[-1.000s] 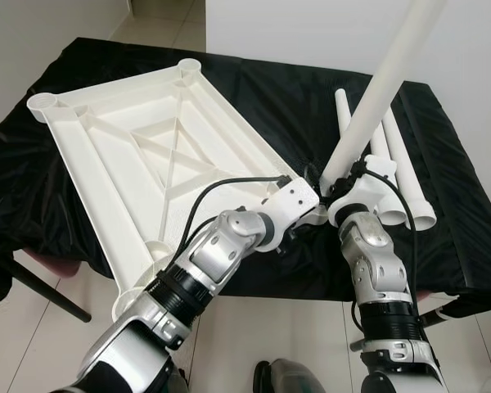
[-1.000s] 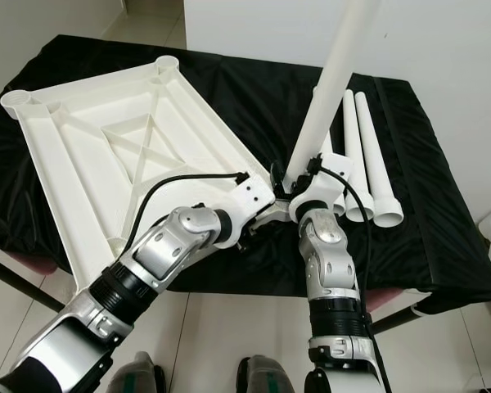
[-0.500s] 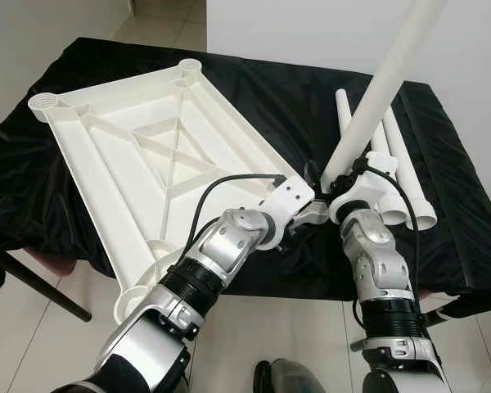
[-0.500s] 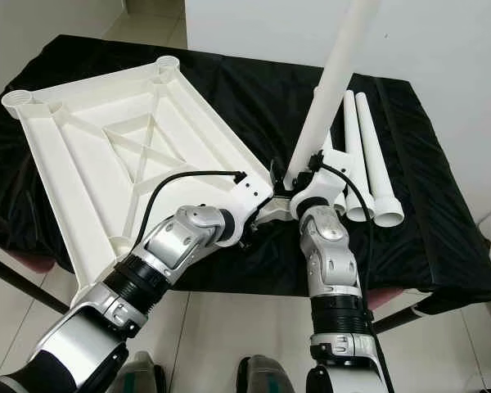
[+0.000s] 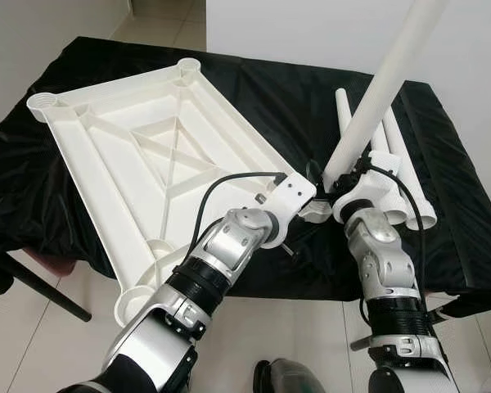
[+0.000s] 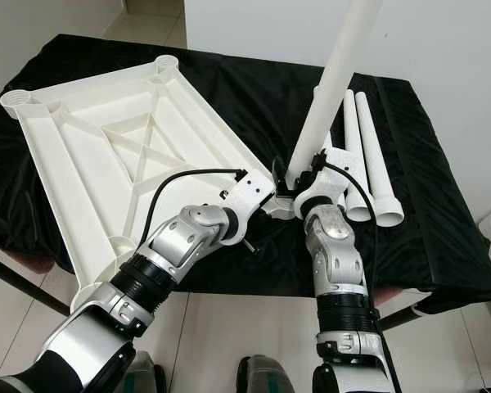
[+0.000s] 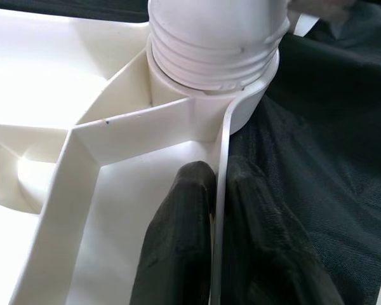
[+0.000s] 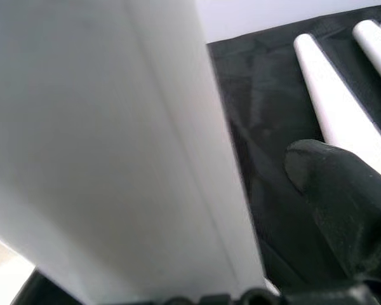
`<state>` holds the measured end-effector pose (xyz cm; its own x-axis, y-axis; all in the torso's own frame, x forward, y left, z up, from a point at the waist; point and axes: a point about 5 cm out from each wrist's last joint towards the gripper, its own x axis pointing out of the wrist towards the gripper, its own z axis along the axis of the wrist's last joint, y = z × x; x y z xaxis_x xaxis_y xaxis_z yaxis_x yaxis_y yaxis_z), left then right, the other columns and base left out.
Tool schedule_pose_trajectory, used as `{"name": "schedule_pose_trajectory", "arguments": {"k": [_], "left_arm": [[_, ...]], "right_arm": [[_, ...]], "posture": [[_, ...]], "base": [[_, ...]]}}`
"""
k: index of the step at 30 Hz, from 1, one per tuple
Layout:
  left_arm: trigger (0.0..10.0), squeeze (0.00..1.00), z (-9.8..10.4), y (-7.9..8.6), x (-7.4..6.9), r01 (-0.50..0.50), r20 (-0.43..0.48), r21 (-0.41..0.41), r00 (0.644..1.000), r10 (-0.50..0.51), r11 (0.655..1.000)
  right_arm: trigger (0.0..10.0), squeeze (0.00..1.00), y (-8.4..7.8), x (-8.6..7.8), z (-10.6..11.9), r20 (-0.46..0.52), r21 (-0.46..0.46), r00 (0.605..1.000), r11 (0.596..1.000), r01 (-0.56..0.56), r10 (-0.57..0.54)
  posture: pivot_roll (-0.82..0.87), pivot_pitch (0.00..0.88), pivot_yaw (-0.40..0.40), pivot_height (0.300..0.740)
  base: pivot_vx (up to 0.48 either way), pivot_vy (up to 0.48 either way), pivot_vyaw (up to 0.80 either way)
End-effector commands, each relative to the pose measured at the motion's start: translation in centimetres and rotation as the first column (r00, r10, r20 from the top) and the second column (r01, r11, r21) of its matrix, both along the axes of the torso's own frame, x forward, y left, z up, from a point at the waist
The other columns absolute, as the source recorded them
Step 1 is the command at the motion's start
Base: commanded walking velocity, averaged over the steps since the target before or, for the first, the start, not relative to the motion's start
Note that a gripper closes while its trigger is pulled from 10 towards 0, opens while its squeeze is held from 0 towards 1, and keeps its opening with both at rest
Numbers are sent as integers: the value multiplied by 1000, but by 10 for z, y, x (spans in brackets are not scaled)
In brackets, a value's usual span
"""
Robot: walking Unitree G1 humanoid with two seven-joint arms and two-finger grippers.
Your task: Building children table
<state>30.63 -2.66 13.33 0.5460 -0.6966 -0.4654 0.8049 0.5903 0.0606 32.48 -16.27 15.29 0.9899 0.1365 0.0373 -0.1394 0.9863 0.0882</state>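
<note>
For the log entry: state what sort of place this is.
Probably a room in a home, used here as an assembly spot. A table draped in black cloth carries an upside-down white plastic tabletop and loose white legs, with a pale tiled floor and plain white wall around.

Spare legs [image 5: 393, 160] crowd the cloth right of the raised leg [image 5: 375, 98]; behind it seems open.

Both arms are silver metal in rounded segments, joined by black ribbed collars near the elbows. The left arm [image 5: 221, 262] and right arm [image 5: 385, 270] each end in a white wrist housing with a looping black cable. The fingers [image 7: 178, 248] look matte black, perhaps rubbery.
</note>
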Motion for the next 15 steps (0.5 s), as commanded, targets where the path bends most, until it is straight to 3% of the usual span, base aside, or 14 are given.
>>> {"name": "schedule_pose_trajectory", "arguments": {"k": [1, 9, 10, 12, 15], "left_arm": [[10000, 0, -5, 5, 4, -52, 18, 64, 999, 51, 997], [10000, 0, -6, 6, 4, -49, 31, 90, 998, 47, 995], [10000, 0, -8, 6, 4, -45, 38, 108, 998, 42, 993], [10000, 0, -8, 6, 4, -45, 38, 108, 998, 42, 993], [10000, 0, -8, 6, 3, -30, 45, 121, 999, 25, 992]], "right_arm": [[10000, 0, -5, 3, 0, -5, -5, 999, 999, -40, 40], [10000, 0, -13, 6, -2, -18, -15, 989, 989, -146, 145], [10000, 0, -17, 5, -6, -33, -57, 977, 975, -214, 212], [10000, 0, -17, 5, -6, -33, -57, 977, 975, -214, 212], [10000, 0, -22, 4, -17, -77, -74, 951, 949, -306, 301]], "posture": [[-64, 28, -45, 740], [-63, 29, -45, 740], [-62, 29, -44, 740], [-62, 29, -44, 740], [-63, 29, -39, 740]], "base": [[0, 0, 0], [0, 0, 0], [0, 0, 0], [0, 0, 0], [0, 0, 0]]}}
